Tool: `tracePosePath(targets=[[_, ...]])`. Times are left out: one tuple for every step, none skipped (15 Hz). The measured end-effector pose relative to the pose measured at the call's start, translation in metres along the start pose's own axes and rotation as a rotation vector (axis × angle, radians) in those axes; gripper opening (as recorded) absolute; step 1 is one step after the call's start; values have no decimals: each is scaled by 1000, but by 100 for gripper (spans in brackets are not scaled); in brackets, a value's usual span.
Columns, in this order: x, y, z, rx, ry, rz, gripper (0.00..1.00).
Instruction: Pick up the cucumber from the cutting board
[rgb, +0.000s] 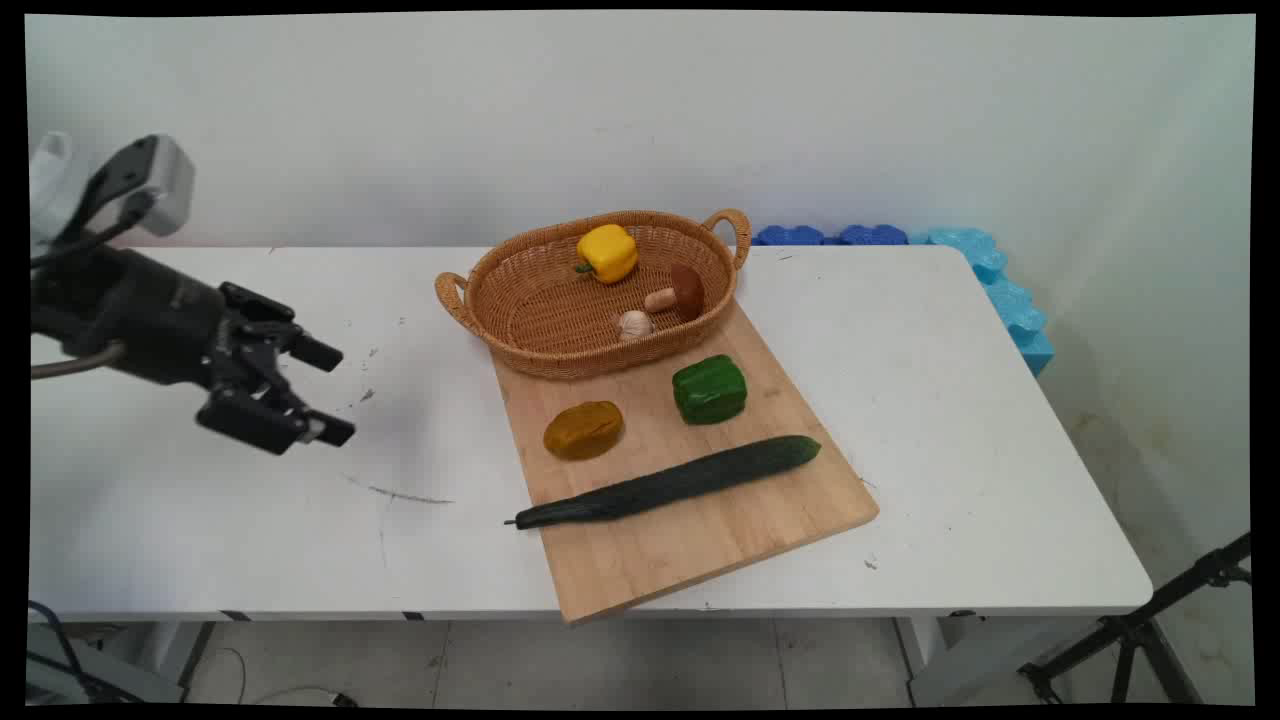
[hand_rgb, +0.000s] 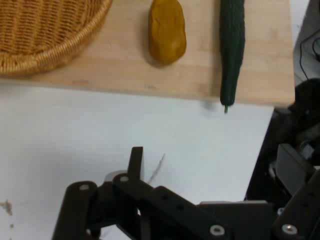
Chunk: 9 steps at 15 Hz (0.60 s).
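**A:** What's out there, biggest first?

**B:** Your table (rgb: 950, 400), with a board (rgb: 700, 540) at its front edge and a basket (rgb: 560, 320) on the board's far edge. A cucumber (rgb: 665, 482) lies along the board's near side.

**A:** How would it handle?

**B:** Stiff and smooth, I'd judge, so take it mid-length. Your gripper (rgb: 328, 392) hovers over the table's left, spread wide and empty.

I see no readable txt, labels, brands, nos. or signs in either view, main or hand.
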Motion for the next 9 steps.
tracePosePath(targets=[[8, 1, 6, 3, -1, -11, 100], [18, 2, 13, 8, 0, -22, 100], [26, 3, 19, 11, -1, -30, 100], [37, 4, 28, 17, -1, -37, 100], [47, 5, 38, 22, -2, -44, 100], [56, 7, 48, 25, -3, -49, 100], [67, 9, 60, 26, -5, -54, 100], [76, 12, 71, 27, -6, -56, 100], [85, 14, 83, 28, -9, -58, 100]])
